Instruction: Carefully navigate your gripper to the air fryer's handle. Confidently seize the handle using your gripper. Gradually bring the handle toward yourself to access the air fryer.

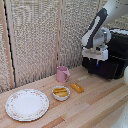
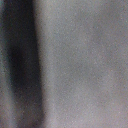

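Observation:
The air fryer (image 1: 116, 56) is a large black box at the exterior view's right, standing on the wooden table (image 1: 95, 107). The white arm reaches down in front of it. My gripper (image 1: 94, 61) is right at the air fryer's front face, its light fingers standing out against the black body. The handle is hidden behind the gripper hand, and I cannot tell whether the fingers are around it. The wrist view is a close grey blur with a dark vertical band (image 2: 17, 60) that I cannot identify.
A pink mug (image 1: 62, 74) stands on the table toward the exterior view's left of the air fryer. A small bowl with yellow food (image 1: 61, 93), a yellow piece (image 1: 77, 88) and a patterned plate (image 1: 27, 104) lie nearer the front. Woven screens stand behind.

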Controlling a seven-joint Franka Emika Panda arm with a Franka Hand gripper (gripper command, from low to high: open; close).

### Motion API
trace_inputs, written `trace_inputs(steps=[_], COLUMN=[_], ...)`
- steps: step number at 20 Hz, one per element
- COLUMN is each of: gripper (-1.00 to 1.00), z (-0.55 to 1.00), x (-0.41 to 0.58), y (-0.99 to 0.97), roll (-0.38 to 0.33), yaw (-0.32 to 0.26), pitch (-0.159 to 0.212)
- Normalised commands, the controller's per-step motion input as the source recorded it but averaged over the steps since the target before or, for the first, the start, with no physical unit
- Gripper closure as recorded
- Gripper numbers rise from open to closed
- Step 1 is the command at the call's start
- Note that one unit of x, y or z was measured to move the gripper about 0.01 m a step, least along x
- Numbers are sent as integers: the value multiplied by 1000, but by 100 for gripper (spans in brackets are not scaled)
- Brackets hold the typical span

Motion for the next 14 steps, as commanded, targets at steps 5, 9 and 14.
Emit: trace_inputs(steps=[5, 9, 14], gripper=[100, 100, 100], z=[-171, -155, -172], x=[-277, -239, -141], y=[941, 933, 915], roll=[0, 0, 0], yaw=[-9, -29, -55], pitch=[25, 0, 0])
